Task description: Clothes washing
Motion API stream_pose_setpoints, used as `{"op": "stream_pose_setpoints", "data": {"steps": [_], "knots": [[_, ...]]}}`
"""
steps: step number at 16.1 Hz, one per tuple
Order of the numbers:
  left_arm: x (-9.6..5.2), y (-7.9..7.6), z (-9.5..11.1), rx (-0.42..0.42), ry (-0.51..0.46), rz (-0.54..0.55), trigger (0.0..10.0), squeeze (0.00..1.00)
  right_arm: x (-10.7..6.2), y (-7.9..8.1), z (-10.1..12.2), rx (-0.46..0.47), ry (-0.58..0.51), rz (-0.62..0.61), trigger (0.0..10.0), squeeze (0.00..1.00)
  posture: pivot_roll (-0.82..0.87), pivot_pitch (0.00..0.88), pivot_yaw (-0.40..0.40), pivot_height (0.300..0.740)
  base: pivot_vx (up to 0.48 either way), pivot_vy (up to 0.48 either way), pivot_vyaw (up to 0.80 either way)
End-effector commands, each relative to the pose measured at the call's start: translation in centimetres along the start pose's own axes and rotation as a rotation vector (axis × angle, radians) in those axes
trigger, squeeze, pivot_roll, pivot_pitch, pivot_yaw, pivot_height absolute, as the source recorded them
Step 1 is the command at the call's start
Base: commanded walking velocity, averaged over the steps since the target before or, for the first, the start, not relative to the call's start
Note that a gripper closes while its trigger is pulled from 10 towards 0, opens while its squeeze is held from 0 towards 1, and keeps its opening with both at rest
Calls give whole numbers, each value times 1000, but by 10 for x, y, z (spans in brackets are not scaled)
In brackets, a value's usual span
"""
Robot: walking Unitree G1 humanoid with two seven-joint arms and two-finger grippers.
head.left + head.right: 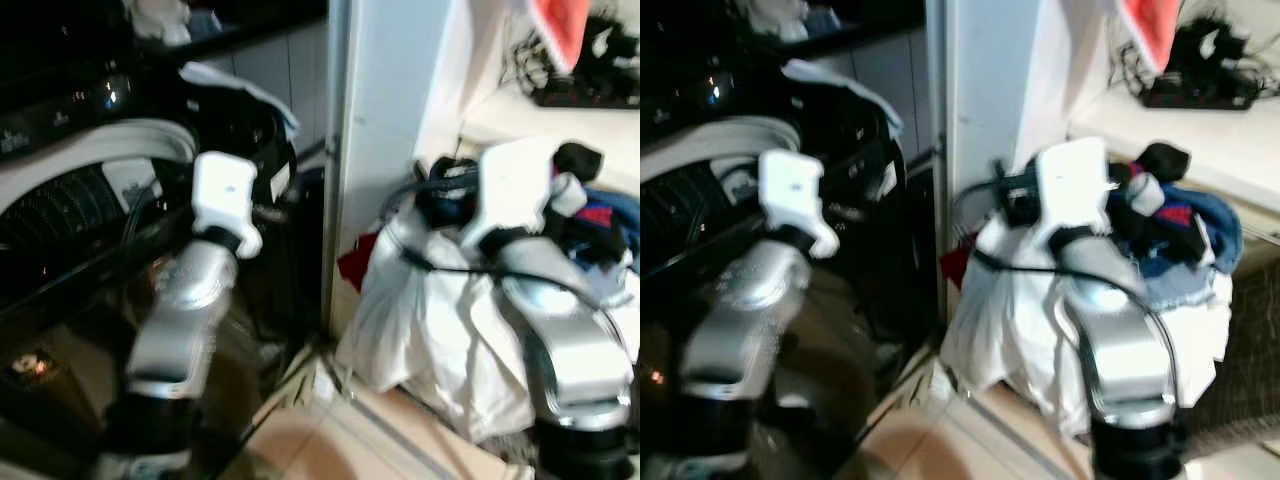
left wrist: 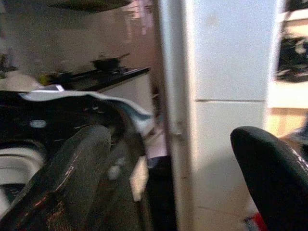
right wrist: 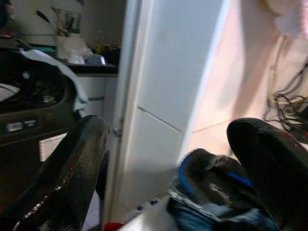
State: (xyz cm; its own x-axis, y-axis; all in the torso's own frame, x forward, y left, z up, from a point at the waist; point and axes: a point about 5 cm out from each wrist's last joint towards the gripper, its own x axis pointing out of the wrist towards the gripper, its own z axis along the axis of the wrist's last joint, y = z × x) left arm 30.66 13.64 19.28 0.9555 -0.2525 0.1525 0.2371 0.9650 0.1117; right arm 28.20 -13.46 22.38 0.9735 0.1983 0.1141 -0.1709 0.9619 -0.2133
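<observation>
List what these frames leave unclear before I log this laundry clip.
- Washing machine drum: dark, blurred, crossed by the left arm in the eye views.
- Laundry bag contents: only the top clothes show; right arm covers part.
- Left gripper fingertips: blurred in the eye views.

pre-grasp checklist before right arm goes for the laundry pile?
1. Right gripper open, nothing between its fingers: ok.
2. Right gripper over the clothes pile: ok, dark and blue garments lie just below it.
3. Left gripper open and holding nothing: ok.
4. Washing machine door open for loading: cannot tell, too dark.
5. White laundry bag upright beside the white panel: ok.
</observation>
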Motion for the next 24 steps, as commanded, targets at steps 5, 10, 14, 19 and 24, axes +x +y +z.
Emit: {"op": "stream_pose_setpoints", "data": {"steps": [5,10,14,19,24], "knots": [[2,-5,4,-5,-12,-17,10000,0,-1,-6,2,-8,-6,-23,10000,0,-6,0,21,740,272,0,0],[2,-3,6,-3,-14,-9,10000,0,0,-6,2,-5,-7,-25,10000,0,-3,0,21,740,272,0,0],[3,-3,6,-1,-13,-10,10000,0,1,-6,2,-6,-9,-24,10000,0,-4,0,24,740,274,0,0],[4,-3,6,-2,-14,-15,10000,0,0,-7,3,-7,-12,-30,10000,0,-8,0,29,740,272,0,0],[4,-4,6,-3,-12,-19,10000,0,0,-8,3,-9,-13,-31,10000,0,-8,0,29,740,271,0,0]]}}
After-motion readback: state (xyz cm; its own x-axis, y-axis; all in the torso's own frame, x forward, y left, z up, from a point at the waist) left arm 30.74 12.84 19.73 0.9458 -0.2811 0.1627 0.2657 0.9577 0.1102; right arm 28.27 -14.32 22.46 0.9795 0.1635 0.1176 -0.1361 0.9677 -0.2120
